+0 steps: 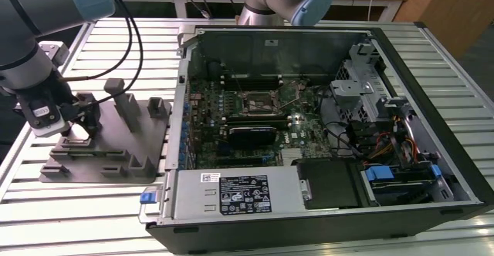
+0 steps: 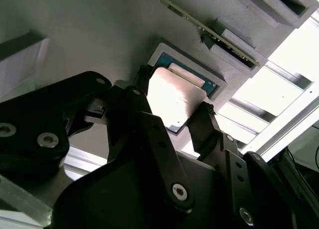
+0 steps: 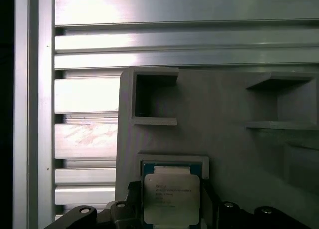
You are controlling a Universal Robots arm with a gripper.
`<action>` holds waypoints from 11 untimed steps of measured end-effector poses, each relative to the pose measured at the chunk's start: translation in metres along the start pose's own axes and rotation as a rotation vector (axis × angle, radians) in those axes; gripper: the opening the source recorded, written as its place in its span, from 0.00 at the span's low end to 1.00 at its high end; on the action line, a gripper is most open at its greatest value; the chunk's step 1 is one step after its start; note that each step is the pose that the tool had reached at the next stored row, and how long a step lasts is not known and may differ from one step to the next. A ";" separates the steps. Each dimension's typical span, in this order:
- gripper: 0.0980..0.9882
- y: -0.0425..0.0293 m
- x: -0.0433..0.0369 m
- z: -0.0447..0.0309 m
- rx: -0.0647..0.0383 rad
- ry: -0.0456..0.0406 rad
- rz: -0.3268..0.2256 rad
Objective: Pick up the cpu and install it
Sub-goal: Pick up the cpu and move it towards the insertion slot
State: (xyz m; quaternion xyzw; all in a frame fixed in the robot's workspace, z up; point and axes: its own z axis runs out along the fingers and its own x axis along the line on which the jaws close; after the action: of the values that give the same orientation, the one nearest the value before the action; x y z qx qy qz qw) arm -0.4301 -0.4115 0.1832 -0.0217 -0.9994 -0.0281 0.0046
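The gripper (image 2: 173,103) is clamped on the cpu (image 2: 174,92). Its two black fingers (image 2: 203,120) meet opposite edges of the chip, which lies flat, silvery top up, directly between the fingertips and seated in a shallow square recess of the grey fixture block (image 3: 224,139). In the first wrist view the chip sits just ahead of the gripper body, and two box-shaped pockets of the block lie further out beyond it. There is one cpu, one fixture block and two arms. In the exterior view the gripper (image 1: 80,130) is down at the edge of the block, with several upright grey posts standing near it. Well away from the gripper, beyond the block, lies one open computer case (image 1: 432,65) on its side. Its motherboard is exposed and carries one black socket frame (image 1: 258,100) near the middle. Block and case both rest on a table of pale aluminium slats (image 1: 92,210). Behind the table are a wooden bench, with cables hanging from it, and a wood-panelled wall.
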 end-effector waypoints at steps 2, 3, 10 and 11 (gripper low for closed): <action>0.55 0.0000 0.0000 0.0001 0.000 0.0002 0.000; 0.55 0.0000 0.0000 0.0001 0.000 0.0001 0.000; 0.50 0.0000 -0.0001 0.0004 0.000 0.0000 0.000; 0.50 0.0000 -0.0001 0.0005 0.000 -0.0001 0.000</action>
State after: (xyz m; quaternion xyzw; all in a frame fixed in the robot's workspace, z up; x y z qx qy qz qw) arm -0.4300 -0.4115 0.1827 -0.0217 -0.9994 -0.0282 0.0046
